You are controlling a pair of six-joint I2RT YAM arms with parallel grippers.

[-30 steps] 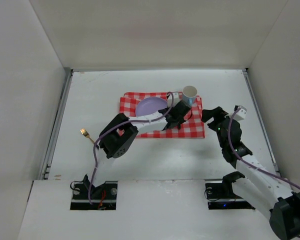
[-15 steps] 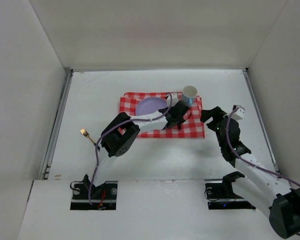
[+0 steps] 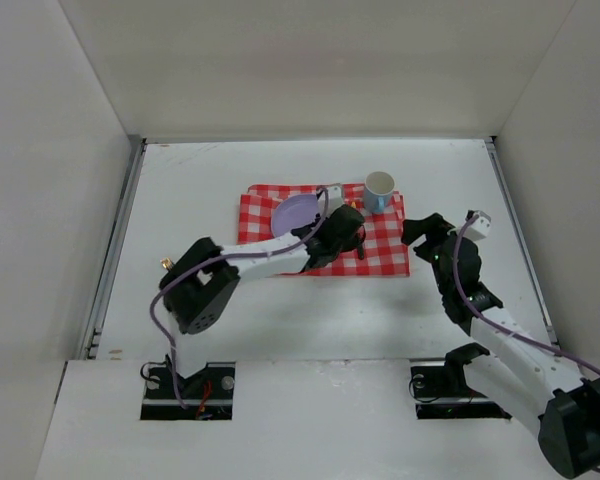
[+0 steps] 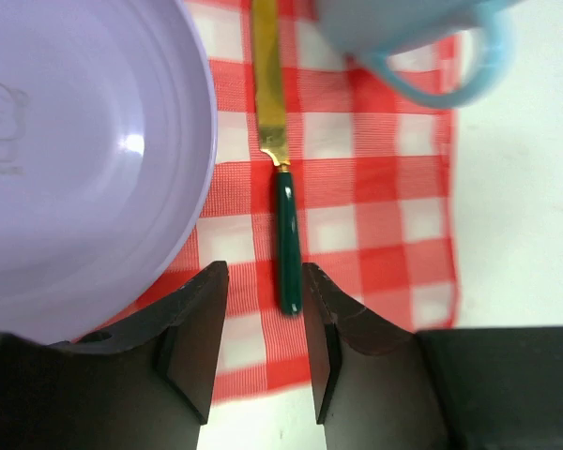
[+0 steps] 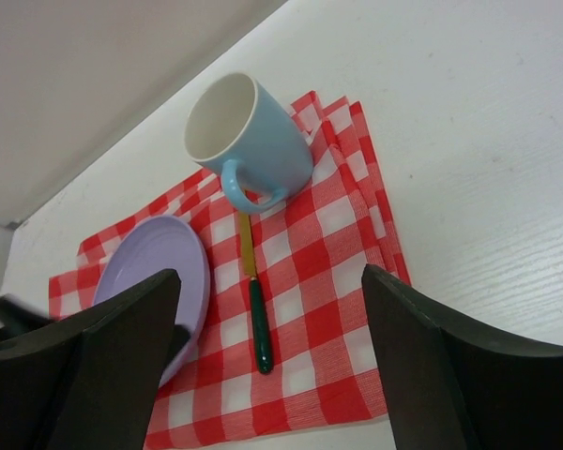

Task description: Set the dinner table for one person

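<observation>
- Counter (image 3: 200,180): white tabletop carrying a checked cloth (image 3: 385,255) just past centre toward 12 o'clock.
- Plate (image 3: 298,212) on the cloth's 9 o'clock side. Knife (image 4: 286,234) just beside its 3 o'clock rim, long axis 12–6 in the wrist views, blade toward the mug (image 3: 379,185).
- Left hand (image 4: 265,277): jaws parted, straddling the knife's handle end without gripping.
- Right hand (image 5: 270,281): wide open, empty, at 3 o'clock of the cloth.
- Fork (image 3: 166,263): off the cloth, about 9 o'clock from the left hand and well apart. It is mostly hidden by the left arm, so its axis is unclear. The left arm is nearer and is judged the likely fetcher.
</observation>
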